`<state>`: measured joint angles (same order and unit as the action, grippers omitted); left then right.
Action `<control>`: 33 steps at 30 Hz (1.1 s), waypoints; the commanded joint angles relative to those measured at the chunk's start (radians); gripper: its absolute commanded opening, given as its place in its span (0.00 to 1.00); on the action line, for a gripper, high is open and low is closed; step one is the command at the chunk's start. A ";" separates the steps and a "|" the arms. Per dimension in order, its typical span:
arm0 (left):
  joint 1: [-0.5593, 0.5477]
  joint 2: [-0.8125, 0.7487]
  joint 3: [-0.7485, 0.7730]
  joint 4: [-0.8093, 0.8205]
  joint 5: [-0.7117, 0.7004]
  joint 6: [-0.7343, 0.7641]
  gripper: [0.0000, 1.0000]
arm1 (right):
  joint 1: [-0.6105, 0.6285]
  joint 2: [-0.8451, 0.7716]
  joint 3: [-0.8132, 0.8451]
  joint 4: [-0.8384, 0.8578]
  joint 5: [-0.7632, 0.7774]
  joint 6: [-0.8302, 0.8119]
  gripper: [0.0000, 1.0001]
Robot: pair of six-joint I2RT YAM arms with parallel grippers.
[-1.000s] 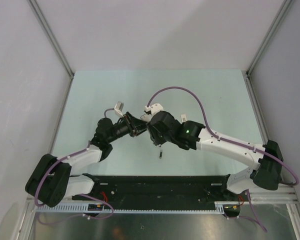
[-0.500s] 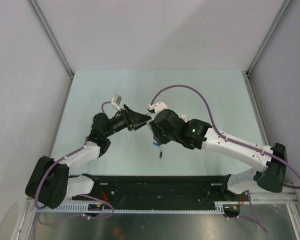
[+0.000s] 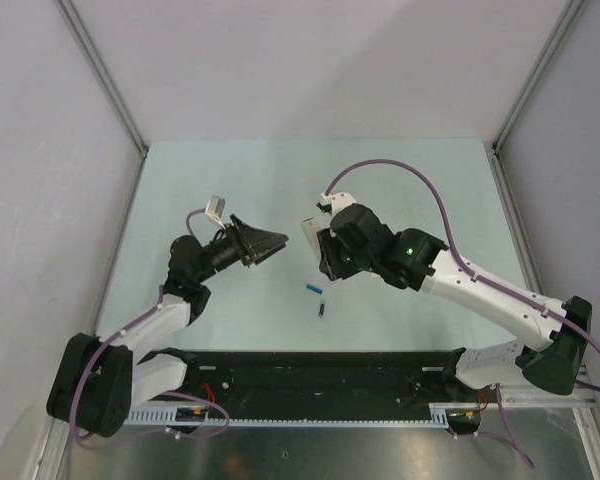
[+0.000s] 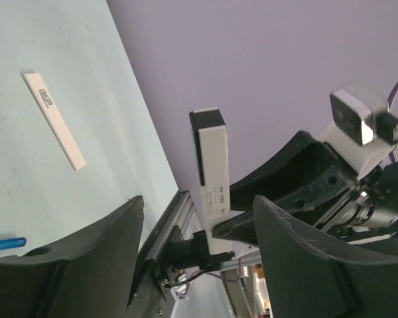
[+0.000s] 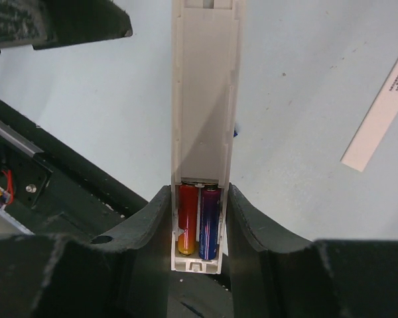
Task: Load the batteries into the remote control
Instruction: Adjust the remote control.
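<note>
Above the worktop [image 3: 420, 190]: the right gripper [image 5: 199, 199] pinches the remote control [image 5: 205, 99] by one end and holds it clear of the surface.
Remote control: the back is open and the long compartment faces the right wrist camera; the dark end points away from the gripper that holds it.
Inside the compartment: a red battery [image 5: 187, 222] and a violet-blue battery [image 5: 209, 222] sit side by side at the gripped end, with the grey floor of the bay showing beyond them.
Left gripper [image 3: 270, 241]: fingers spread wide with nothing between them, pointed toward the remote control and apart from it.
On the worktop: a loose blue battery [image 3: 314, 290] and a black battery [image 3: 321, 308] lie near each other, on the arm-base side of the gap between the two grippers.
White strip [image 4: 53, 119]: flat on the worktop, dark print near one end, apart from the loose batteries.
</note>
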<state>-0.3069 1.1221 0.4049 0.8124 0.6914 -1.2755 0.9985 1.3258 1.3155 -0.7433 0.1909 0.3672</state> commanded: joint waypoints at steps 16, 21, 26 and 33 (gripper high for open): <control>-0.187 -0.291 -0.195 0.053 -0.425 0.334 0.95 | -0.072 -0.014 0.096 0.015 -0.182 0.121 0.00; -0.187 -0.083 -0.228 0.393 -0.362 0.127 0.91 | -0.083 -0.042 0.097 0.010 -0.182 0.130 0.00; -0.187 0.226 -0.174 0.865 -0.238 -0.161 0.81 | -0.109 -0.079 0.108 -0.010 -0.231 0.148 0.00; -0.236 0.257 -0.046 0.869 -0.181 -0.130 0.78 | -0.115 -0.099 0.136 -0.041 -0.229 0.154 0.00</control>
<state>-0.5175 1.4395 0.2874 1.2236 0.4538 -1.3746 0.8867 1.2686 1.3972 -0.7834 -0.0261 0.5049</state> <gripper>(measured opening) 0.775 0.365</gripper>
